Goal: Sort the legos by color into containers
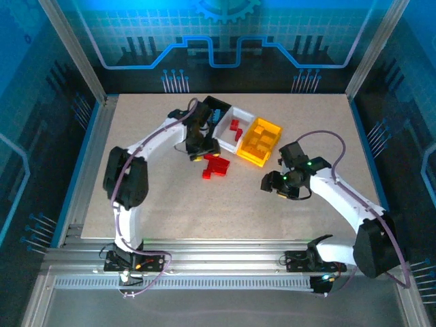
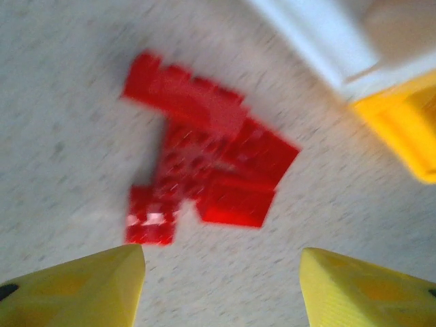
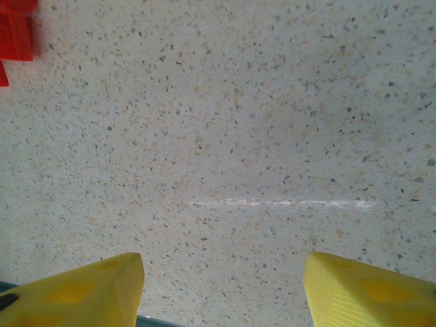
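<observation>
A small heap of red legos (image 1: 215, 165) lies on the speckled worktop (image 1: 163, 204), just in front of the row of containers. In the left wrist view the heap (image 2: 204, 174) is slightly blurred, but about five single bricks can be told apart. In the right wrist view more than one red piece (image 3: 15, 30) is cut off by the top left corner. The black container (image 1: 219, 105) is partly hidden behind the left arm (image 1: 153, 139); something blue shows inside, but it is hard to make out. The white container (image 1: 229, 133) beside it holds a few red bricks, and the yellow-orange container (image 1: 272, 127) holds bricks of its own colour. A white corner (image 2: 320, 41) and a yellow-orange wall (image 2: 402, 122) run off the edge of the left wrist view. The left fingers (image 2: 75, 286) stand well apart above the red heap, gripping nothing. The right fingers (image 3: 75, 289) are likewise spread over bare worktop, touching nothing, well apart from the containers.
</observation>
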You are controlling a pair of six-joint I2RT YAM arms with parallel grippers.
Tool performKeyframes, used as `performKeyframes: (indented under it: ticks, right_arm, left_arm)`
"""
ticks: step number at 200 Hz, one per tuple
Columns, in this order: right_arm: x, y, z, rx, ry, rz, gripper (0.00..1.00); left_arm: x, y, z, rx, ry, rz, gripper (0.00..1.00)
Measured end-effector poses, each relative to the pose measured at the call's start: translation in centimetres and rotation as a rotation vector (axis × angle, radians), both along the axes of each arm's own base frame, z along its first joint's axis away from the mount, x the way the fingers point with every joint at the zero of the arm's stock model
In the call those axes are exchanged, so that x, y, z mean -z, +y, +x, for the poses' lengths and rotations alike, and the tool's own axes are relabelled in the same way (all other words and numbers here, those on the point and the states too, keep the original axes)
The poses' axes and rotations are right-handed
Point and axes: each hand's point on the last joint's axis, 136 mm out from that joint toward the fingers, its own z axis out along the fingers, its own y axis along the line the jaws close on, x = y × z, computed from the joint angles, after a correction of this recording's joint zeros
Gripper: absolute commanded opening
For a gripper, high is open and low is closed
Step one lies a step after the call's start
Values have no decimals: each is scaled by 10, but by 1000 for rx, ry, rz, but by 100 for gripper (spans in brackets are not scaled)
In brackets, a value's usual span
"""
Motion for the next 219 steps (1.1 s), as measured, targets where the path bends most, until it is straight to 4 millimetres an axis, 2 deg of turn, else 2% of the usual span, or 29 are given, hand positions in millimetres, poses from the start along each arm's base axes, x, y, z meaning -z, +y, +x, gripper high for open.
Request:
performKeyframes:
  ticks: [17,40,111,149,219]
  right_arm:
    - [3,2,-1,-13,14,3,65]
    - [4,4,2,-23,23,4,65]
    - [-2,8,6,-30,11,5,64]
    - [-7,7,4,-25,-2,5,64]
    - [-8,8,-1,-25,1,-3,64]
  left_arm:
    - [14,10,-19,16,29,45,61]
    - [33,14,-30,47,55,91,60]
    - [75,14,-17,118,88,168,58]
    - [75,8,-2,143,59,173,56]
    - [79,4,1,161,52,167,53]
